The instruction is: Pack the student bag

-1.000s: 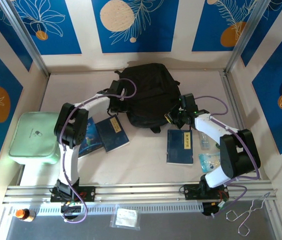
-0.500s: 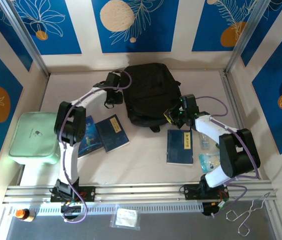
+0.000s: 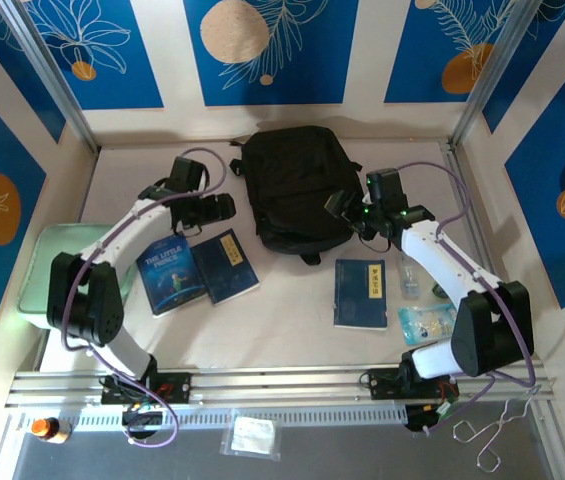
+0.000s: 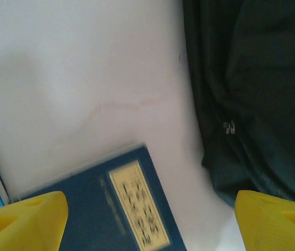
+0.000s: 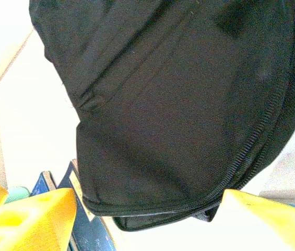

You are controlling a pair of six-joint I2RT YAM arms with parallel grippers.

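- Since the left arm has swung off the student bag [image 3: 297, 185] toward the counter's left side in the last second, the left gripper [image 3: 219, 208] now sits just beside the bag's left edge, no longer touching it.
- Its fingers [image 4: 22, 219] are spread wide with nothing between them, over the bare counter [image 3: 292, 320] and the corner of a dark blue book [image 4: 121, 209].
- The right gripper [image 3: 347, 212] has lifted slightly at the bag's right edge; its fingers [image 5: 30, 217] are apart too and clamped on nothing, with black fabric just ahead.
- The bag lies flat at the middle of the counter's far edge, and the zip [image 5: 251, 141] looks open.
- Judgement: both arms have let go and the bag is unzipped, but packing has not started.
- The bag is soft black woven cloth, rounded, creased and slumping, with a ribbed zip track along the rim.
- The book is flat and stiff, with a smooth cover and a pale label.
- The fingers are hard yellow blocks.
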